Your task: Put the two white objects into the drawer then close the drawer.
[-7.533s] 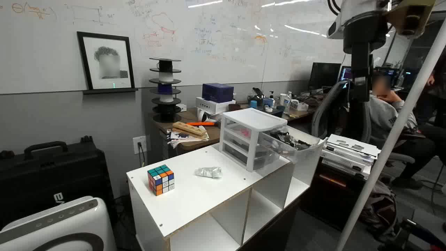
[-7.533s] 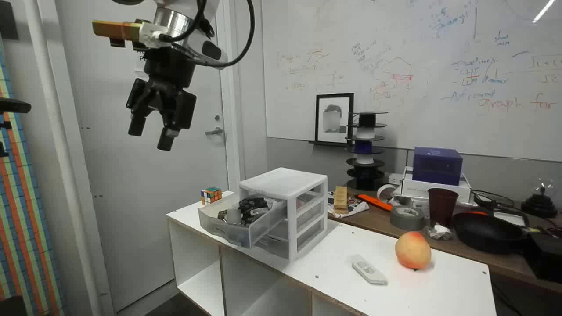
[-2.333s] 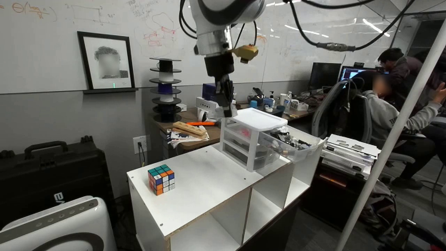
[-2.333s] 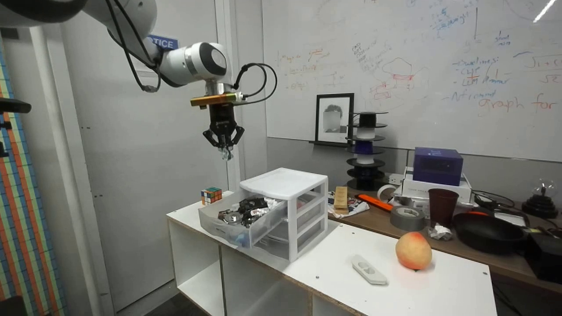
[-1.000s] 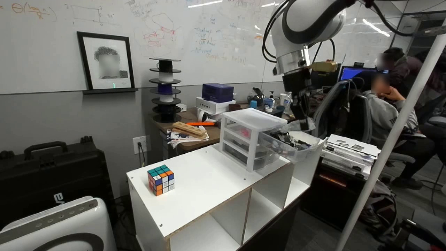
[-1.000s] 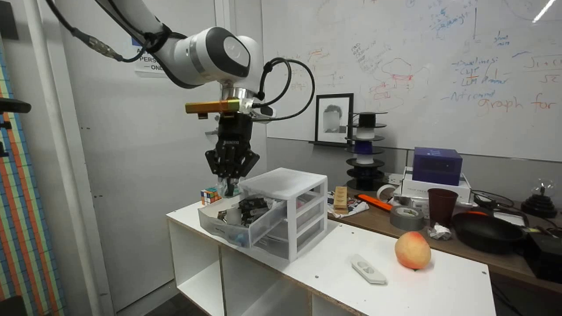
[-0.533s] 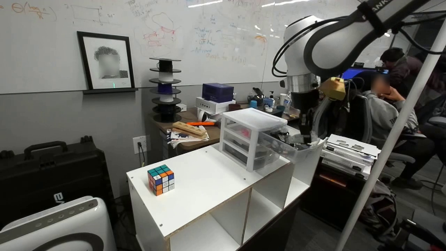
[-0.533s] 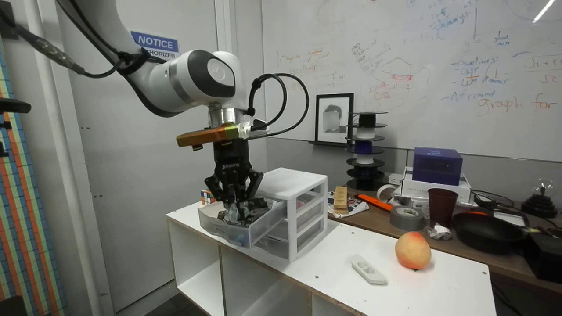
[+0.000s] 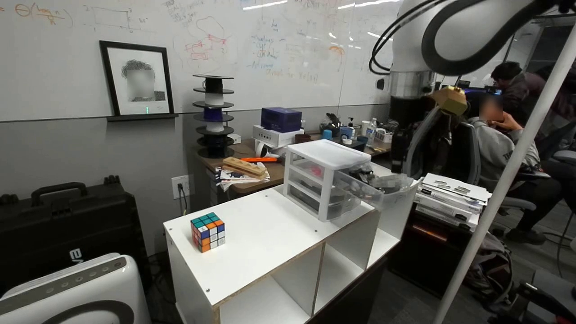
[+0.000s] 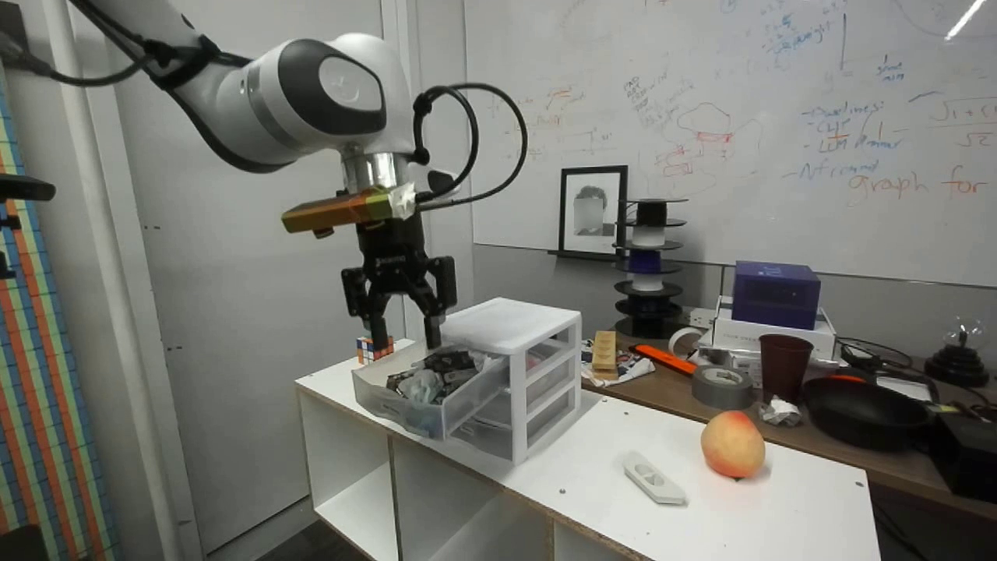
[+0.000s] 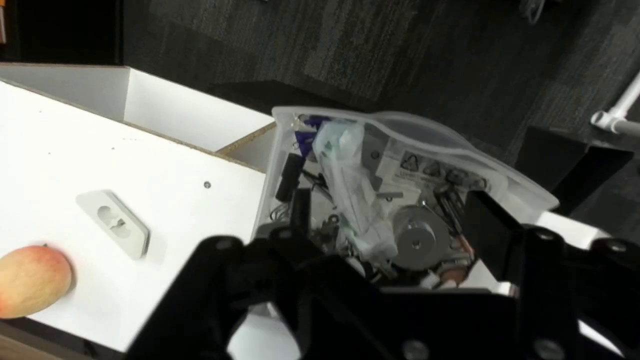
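The crumpled whitish plastic packet lies in the open top drawer, on other items; it also shows in both exterior views. The flat white-grey object lies on the cabinet top, on the far side of the drawer unit from the cube; the wrist view shows it too. The translucent drawer is pulled well out of its white three-tier unit. My gripper is open and empty, a little above the drawer. In the wrist view its fingers stand apart over the drawer's contents.
A peach-like fruit sits beside the flat object. A puzzle cube stands on the other end of the white shelf cabinet. A desk with a pan, cup and tape runs behind. A white pole stands near the arm.
The packet lay on the cabinet top, then was gripped, lifted and carried over the drawer. It was lowered in, the gripper opened, and the gripper has risen without it. The flat object has not moved.
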Motion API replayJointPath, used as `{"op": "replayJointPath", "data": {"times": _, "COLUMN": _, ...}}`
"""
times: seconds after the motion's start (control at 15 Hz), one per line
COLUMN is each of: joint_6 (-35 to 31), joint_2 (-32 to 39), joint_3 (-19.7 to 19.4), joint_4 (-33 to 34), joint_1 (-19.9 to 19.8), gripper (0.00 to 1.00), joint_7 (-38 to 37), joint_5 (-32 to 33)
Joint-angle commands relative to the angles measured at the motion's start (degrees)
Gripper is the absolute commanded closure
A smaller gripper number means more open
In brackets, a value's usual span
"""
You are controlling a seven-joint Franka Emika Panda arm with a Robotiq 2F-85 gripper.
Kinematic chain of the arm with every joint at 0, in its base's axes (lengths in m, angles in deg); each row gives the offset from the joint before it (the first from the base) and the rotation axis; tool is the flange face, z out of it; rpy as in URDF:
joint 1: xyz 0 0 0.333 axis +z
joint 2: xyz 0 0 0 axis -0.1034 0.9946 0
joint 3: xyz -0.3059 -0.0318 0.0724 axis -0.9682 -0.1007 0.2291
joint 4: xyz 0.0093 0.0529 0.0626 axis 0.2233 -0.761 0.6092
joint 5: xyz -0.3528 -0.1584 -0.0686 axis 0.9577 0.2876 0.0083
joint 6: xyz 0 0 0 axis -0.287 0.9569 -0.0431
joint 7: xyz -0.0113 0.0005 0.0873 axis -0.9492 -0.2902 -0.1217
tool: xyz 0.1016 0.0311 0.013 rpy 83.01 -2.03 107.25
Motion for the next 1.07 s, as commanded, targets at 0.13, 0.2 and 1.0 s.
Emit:
{"op": "replayJointPath", "data": {"times": 0.13, "joint_6": 8.43, "joint_2": -1.32, "joint_3": -2.94, "joint_4": 12.61, "joint_1": -2.09, "gripper": 0.00, "joint_7": 3.80, "joint_5": -12.22}}
{"op": "replayJointPath", "data": {"times": 0.2, "joint_6": 9.91, "joint_2": 0.61, "joint_3": -4.26, "joint_4": 16.05, "joint_1": -3.19, "gripper": 0.00, "joint_7": 4.18, "joint_5": -14.97}}
{"op": "replayJointPath", "data": {"times": 1.0, "joint_6": 16.27, "joint_2": 17.40, "joint_3": -12.86, "joint_4": 26.89, "joint_1": -17.21, "gripper": 0.00, "joint_7": 3.29, "joint_5": -31.21}}
